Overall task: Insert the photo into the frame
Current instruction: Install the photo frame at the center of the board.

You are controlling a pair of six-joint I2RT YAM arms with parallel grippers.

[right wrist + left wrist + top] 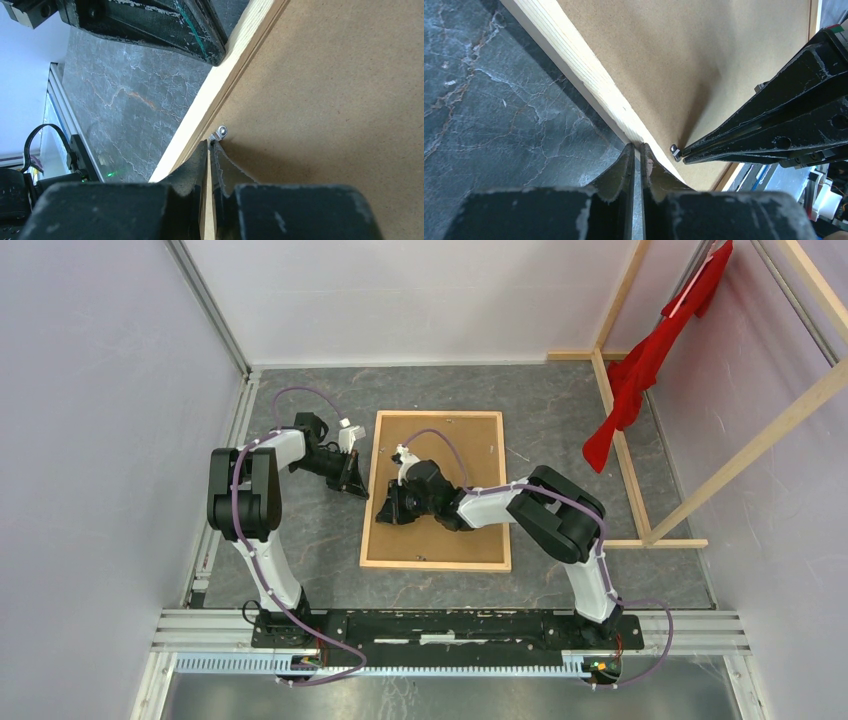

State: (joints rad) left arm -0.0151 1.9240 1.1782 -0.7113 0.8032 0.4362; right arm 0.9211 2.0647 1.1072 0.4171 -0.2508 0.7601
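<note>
The frame (372, 490) lies face down on the dark marble table with the brown backing board (450, 455) set inside it. The photo is hidden. My left gripper (352, 480) is shut, its tips (636, 147) against the outer side of the frame's left rail (574, 65). My right gripper (388, 505) is shut and empty, its tips (209, 145) on the backing board (340, 100) just inside that rail (235, 55), touching a small metal tab (220, 132). The tab also shows in the left wrist view (674, 150).
A rack of long wooden beams (620, 455) stands at the right with a red cloth (640, 360) hanging on it. Pale walls close in left and back. An aluminium rail (450, 625) carries the arm bases along the near edge.
</note>
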